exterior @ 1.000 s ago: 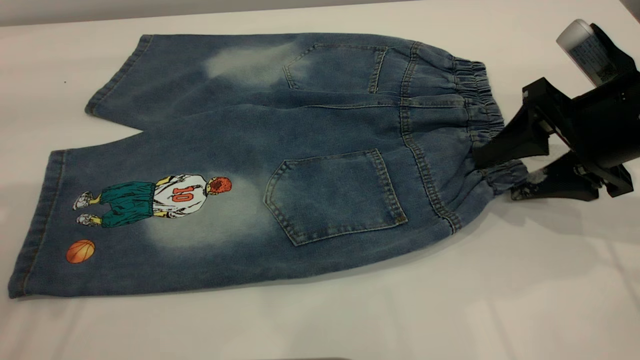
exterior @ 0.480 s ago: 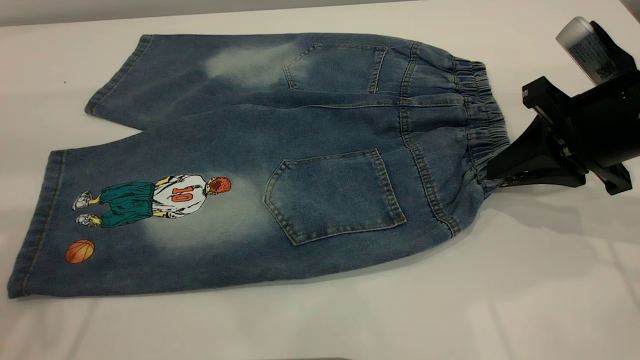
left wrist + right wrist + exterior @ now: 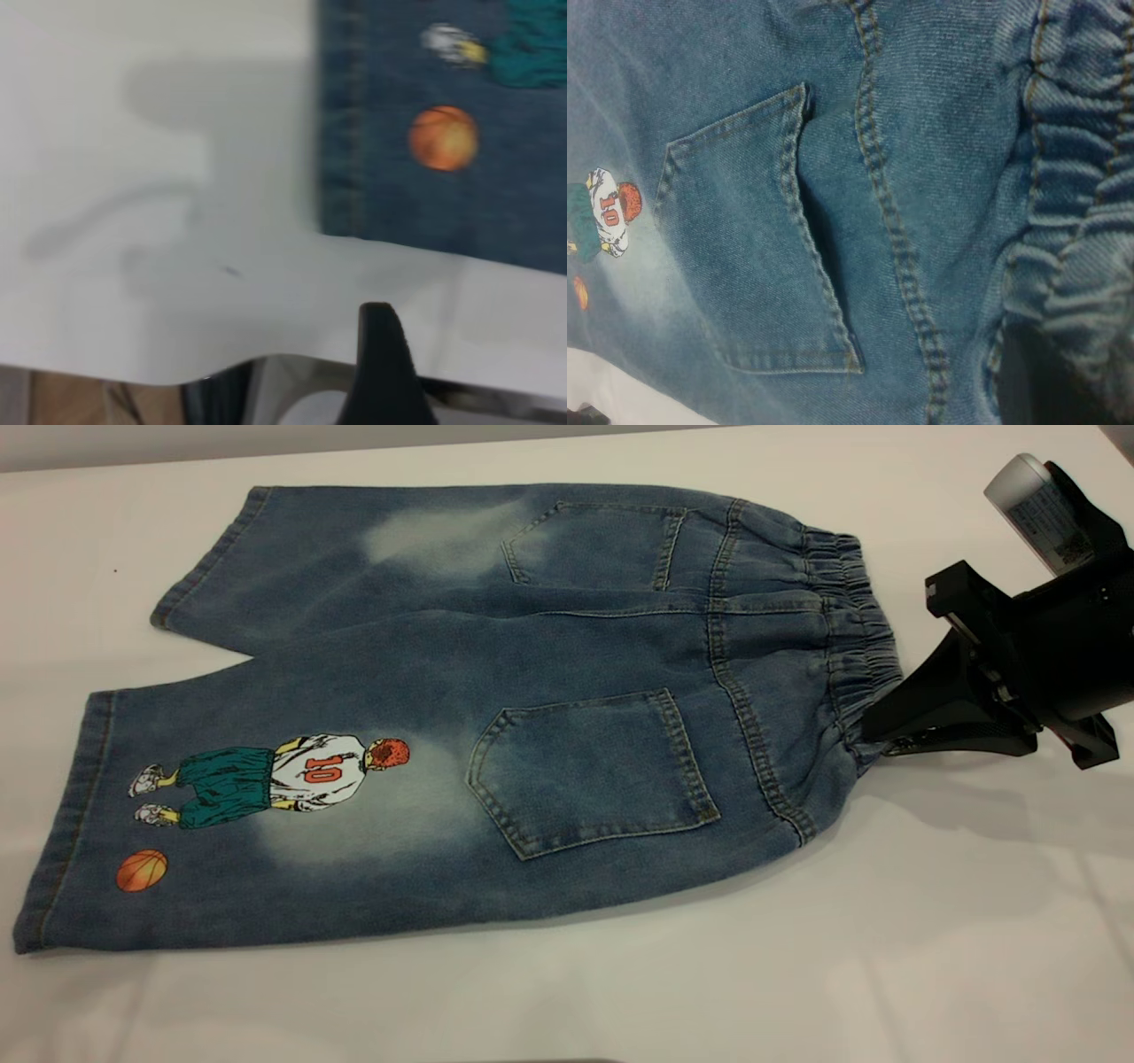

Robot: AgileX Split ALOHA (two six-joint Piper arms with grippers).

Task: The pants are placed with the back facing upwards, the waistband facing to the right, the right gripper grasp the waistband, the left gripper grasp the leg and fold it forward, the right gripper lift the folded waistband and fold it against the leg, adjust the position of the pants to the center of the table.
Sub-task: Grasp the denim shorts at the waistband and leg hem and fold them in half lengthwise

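Observation:
The pants lie flat on the white table, back pockets up, with the waistband to the right. My right gripper is shut on the waistband's near corner, where the denim bunches between its black fingers. The right wrist view is filled by the near pocket and the puckered waistband. The printed leg lies flat at the near left. My left gripper shows only in the left wrist view, over the table's edge, a little off the leg's hem corner and apart from it.
The plain leg lies at the far left, beside the printed one. Bare tabletop runs along the near side and to the right of the pants. The table's edge lies close under the left gripper.
A second ago the right gripper's fingers stood apart at the waistband's near corner; they have since closed on it. The pants and the right gripper have not moved in the last half second.

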